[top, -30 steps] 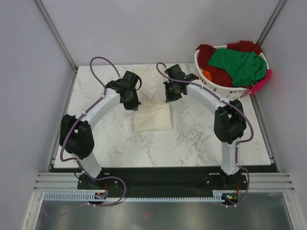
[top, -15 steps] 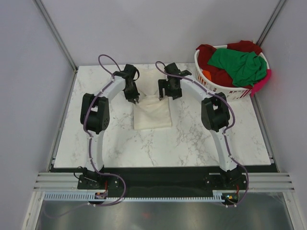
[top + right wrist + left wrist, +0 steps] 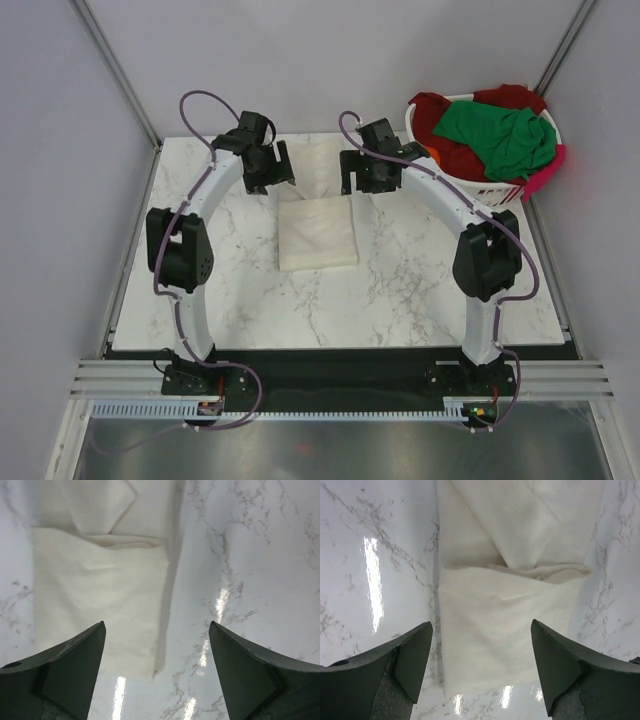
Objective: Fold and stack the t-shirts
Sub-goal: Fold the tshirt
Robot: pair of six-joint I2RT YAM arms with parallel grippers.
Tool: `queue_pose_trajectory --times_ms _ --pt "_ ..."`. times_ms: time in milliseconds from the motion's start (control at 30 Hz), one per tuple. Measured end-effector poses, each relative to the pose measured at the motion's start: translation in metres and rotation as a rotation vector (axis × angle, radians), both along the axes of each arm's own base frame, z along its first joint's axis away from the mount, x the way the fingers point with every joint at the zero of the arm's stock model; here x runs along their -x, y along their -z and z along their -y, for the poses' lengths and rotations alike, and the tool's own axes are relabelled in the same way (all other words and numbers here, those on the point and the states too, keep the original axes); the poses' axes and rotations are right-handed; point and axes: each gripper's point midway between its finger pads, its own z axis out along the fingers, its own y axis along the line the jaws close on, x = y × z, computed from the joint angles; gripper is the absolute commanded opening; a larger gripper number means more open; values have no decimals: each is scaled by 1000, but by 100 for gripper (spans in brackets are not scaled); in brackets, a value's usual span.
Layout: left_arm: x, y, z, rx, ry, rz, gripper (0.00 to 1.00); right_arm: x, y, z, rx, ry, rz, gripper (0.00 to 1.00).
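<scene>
Jaws left and right wide, empty, above far end of cream t-shirt (image 3: 317, 235).

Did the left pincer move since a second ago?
Yes. The left pincer has drawn away from the folded cream t-shirt, toward the far edge of the table, and it now stands open.

The table (image 3: 420, 285) is white marble veined grey, the t-shirt (image 3: 317, 232) at its middle plain cream, the basket (image 3: 470, 189) at its far-right corner white, holding green, dark-red, orange and pink shirts (image 3: 500, 135).
</scene>
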Motion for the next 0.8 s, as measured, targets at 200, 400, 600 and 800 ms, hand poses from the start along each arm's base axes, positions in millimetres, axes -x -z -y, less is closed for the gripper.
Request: queue_pose_trajectory --times_ms 200,400,600,800 --pt "68 -30 19 -10 75 57 84 31 -7 -39 -125 -142 7 76" --pt "162 44 20 -18 148 -116 81 96 86 -16 -99 -143 -238 60" --pt "201 89 1 -15 115 -210 80 134 111 -7 -139 -147 -313 63" --pt "196 76 7 46 109 -117 78 142 114 -11 -201 -158 -298 63"
